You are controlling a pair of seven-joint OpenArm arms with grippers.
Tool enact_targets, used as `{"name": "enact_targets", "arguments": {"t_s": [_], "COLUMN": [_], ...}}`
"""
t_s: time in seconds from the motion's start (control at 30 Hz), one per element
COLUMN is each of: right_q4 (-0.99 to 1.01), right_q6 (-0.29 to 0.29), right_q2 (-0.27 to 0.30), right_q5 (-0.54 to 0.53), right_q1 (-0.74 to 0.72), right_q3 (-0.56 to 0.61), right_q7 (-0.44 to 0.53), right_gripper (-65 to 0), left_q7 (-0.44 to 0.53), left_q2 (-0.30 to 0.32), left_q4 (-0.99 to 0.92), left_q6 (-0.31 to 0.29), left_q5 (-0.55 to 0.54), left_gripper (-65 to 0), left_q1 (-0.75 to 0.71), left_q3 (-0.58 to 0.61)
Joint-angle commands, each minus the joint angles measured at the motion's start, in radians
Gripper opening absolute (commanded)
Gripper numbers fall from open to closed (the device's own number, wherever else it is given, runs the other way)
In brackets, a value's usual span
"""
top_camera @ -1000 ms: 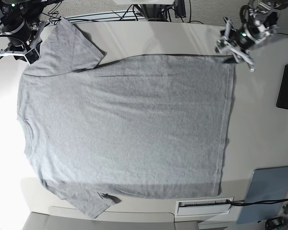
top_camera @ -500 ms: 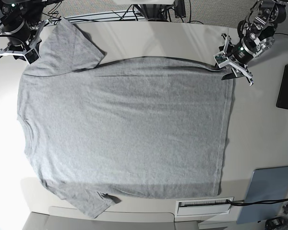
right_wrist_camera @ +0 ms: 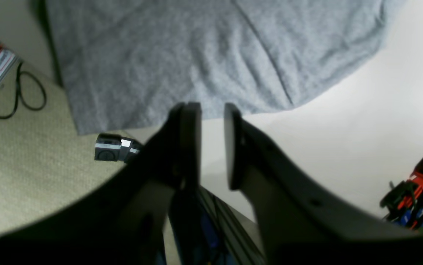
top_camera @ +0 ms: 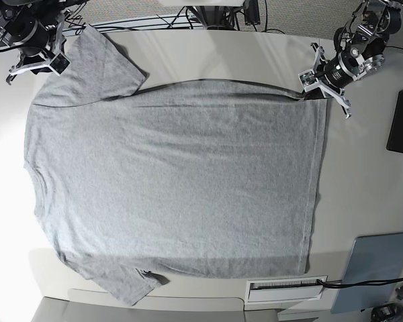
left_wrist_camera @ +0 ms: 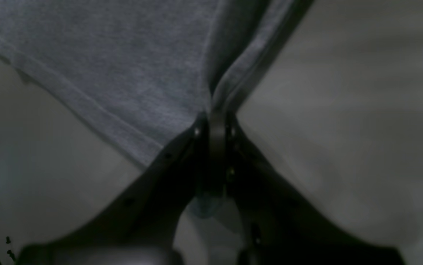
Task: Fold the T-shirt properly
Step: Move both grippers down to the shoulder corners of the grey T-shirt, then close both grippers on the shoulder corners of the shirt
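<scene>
While the T-shirt (top_camera: 174, 181) is spread flat on the table (top_camera: 363, 168), with no fold made in it yet, the step in hand is judged to be the first gripping of its far edge. Near to far: at the near side of the base view one sleeve (top_camera: 124, 285) reaches close to the table's front edge, and a white strip (top_camera: 285, 287) is seen just beside the near hem corner; the body of the shirt fills the middle, collar side to the view's left and hem (top_camera: 319, 168) to the right. At the far right, the left hand (top_camera: 316, 86) is set on the far hem corner. In the left wrist view its fingers (left_wrist_camera: 217, 147) are seen pressed together on a pinch of the grey cloth, which is drawn up into a small ridge between them. At the far left, the right hand (top_camera: 35, 62) is found over the collar-side edge of the far sleeve (top_camera: 94, 67). In the right wrist view its fingers (right_wrist_camera: 191, 125) stand apart, with the sleeve's edge just beyond the tips and nothing held between them. The next move is judged to need the right hand brought onto the cloth and closed. Then both far points may be lifted together and carried toward the near edge, evenly, so that no slack or twist is made.
</scene>
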State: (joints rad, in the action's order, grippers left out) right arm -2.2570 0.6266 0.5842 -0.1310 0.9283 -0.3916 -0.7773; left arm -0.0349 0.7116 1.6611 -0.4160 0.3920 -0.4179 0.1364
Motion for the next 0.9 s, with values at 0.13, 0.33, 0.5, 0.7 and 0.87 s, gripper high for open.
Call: {"name": "enact_targets", "arguments": {"t_s": [0.13, 0.33, 0.5, 0.7, 0.87], "right_q4": [-0.012, -0.011, 0.057, 0.193, 0.27], "right_q6": [0.005, 0.072, 0.072, 0.072, 0.072], "right_q2": [0.066, 0.179, 0.241, 0.249, 0.249], "right_q5": [0.002, 0.164, 0.276, 0.364, 0.469], "right_q1": [0.0, 0.0, -0.001, -0.046, -0.15], "right_q3": [-0.008, -0.008, 0.016, 0.136, 0.279], "right_q7": [0.026, 0.089, 0.198, 0.236, 0.235], "right_gripper": [-36.8, -36.9, -36.9, -36.9, -36.9], "left_q7": [-0.061, -0.061, -0.062, -0.061, -0.062], "left_q2": [0.014, 0.014, 0.011, 0.005, 0.005], "left_q4": [-0.01, -0.01, -0.01, -0.01, -0.01], "left_q6": [-0.031, -0.03, -0.031, -0.028, -0.027], "left_q5": [0.024, 0.023, 0.023, 0.023, 0.024], "left_gripper": [-65.0, -65.0, -65.0, -65.0, -65.0], "left_q1": [-0.012, -0.012, -0.012, -0.012, -0.012], "left_q3": [0.001, 0.001, 0.001, 0.001, 0.001]}}
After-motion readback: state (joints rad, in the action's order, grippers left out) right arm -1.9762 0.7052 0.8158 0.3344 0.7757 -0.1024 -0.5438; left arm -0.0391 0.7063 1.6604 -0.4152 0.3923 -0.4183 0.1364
